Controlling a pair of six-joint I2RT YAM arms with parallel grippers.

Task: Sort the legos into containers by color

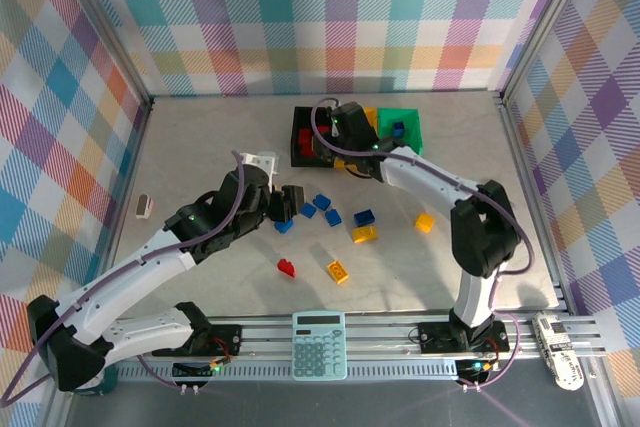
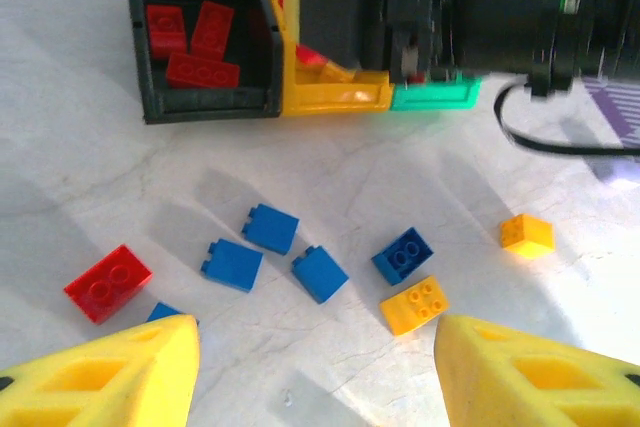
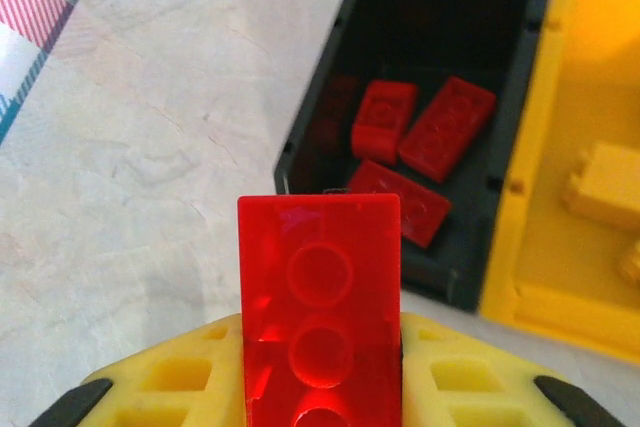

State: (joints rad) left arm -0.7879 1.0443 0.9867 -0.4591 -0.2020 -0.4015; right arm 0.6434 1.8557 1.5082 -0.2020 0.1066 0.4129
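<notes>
Right claw clamps a red brick near the black bin; released off-centre, it could clip the rim and bounce out. Left claw stands apart.

There are three small open plastic bins: one black bin, one yellow bin, one green bin. Loose outside them: five blue studded plastic bricks, three yellow bricks, one red brick.
</notes>
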